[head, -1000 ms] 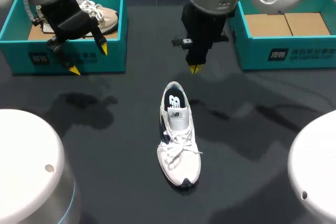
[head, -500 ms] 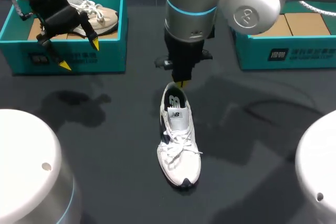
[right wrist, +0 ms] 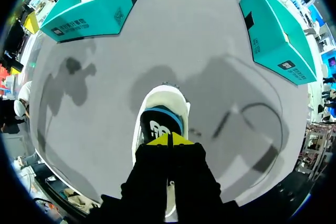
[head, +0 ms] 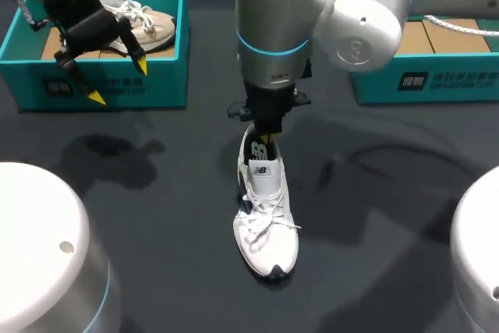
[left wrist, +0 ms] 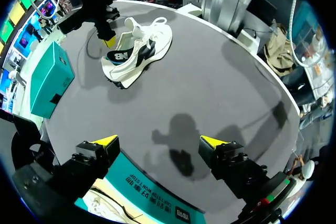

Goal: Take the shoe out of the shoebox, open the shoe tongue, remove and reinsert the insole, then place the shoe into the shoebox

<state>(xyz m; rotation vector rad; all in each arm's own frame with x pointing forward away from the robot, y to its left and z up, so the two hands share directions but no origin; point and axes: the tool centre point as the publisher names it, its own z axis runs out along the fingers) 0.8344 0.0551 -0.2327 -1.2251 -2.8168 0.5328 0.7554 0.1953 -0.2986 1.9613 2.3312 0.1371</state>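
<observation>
While left shoebox (head: 168, 76) holds 1 beige shoe (head: 152, 25), left tool (head: 119, 81) wide, right tool (right wrist: 169, 140) closed

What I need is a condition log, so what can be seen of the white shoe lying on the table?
The shoe is a white lace-up trainer with navy side panels, a grey tongue patch and a dark insole bearing a white logo. Laced, it stands upright on its sole on the dark table, toe toward the robot, heel away. The right gripper, tips together, is at the heel opening; whether it touches the shoe cannot be judged.
</observation>
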